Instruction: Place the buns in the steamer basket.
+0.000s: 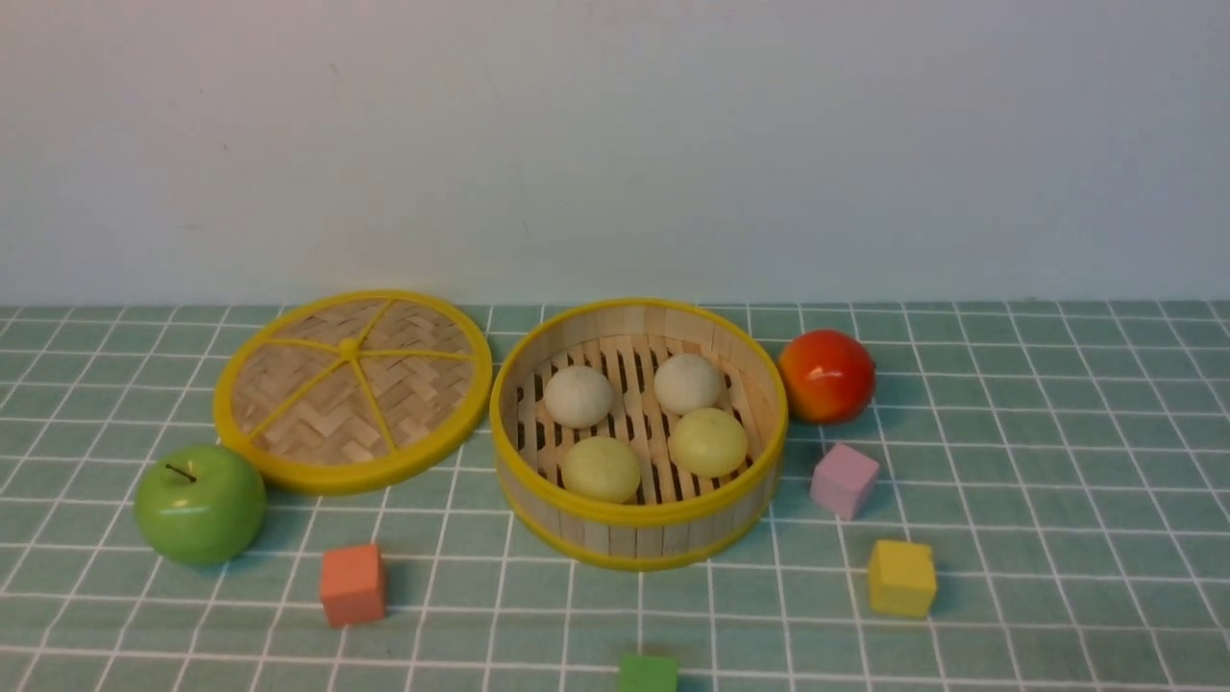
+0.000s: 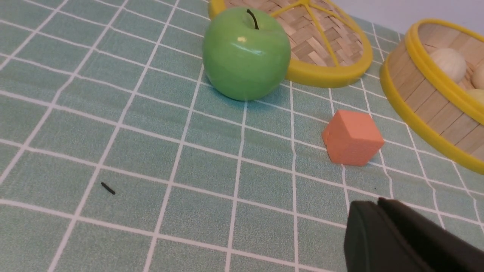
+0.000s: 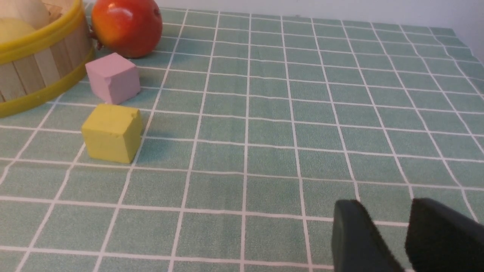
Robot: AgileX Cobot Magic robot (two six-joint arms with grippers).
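The steamer basket (image 1: 638,521), round bamboo with yellow rims, stands mid-table. Inside lie two off-white buns (image 1: 578,395) (image 1: 687,383) at the back and two pale yellow-green buns (image 1: 601,468) (image 1: 708,441) at the front. The basket's wall also shows in the left wrist view (image 2: 427,102) and the right wrist view (image 3: 34,68). No gripper shows in the front view. My left gripper (image 2: 378,202) is shut and empty, low over the cloth near the orange cube. My right gripper (image 3: 385,206) is open and empty, over bare cloth away from the basket.
The flat woven lid (image 1: 352,386) lies left of the basket. A green apple (image 1: 200,503) and an orange cube (image 1: 353,583) sit front left. A red-orange fruit (image 1: 825,376), pink cube (image 1: 844,480) and yellow cube (image 1: 901,577) sit right. A green cube (image 1: 648,673) is at the front edge.
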